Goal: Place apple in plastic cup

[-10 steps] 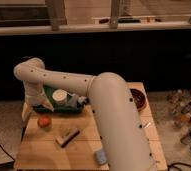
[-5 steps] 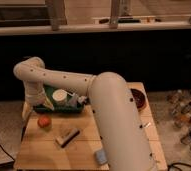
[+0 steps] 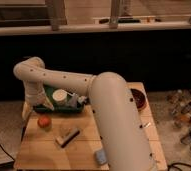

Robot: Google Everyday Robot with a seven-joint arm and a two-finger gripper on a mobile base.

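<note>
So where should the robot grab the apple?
Probably around its round middle, coming straight down from above. The apple sits alone on the wooden table, with bare wood on each side of it. The open gripper hangs just left of it in the view.

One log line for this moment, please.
gripper: open, at left edge of table, up-left of apple | apple: on table, not held | phase: pre-grasp
</note>
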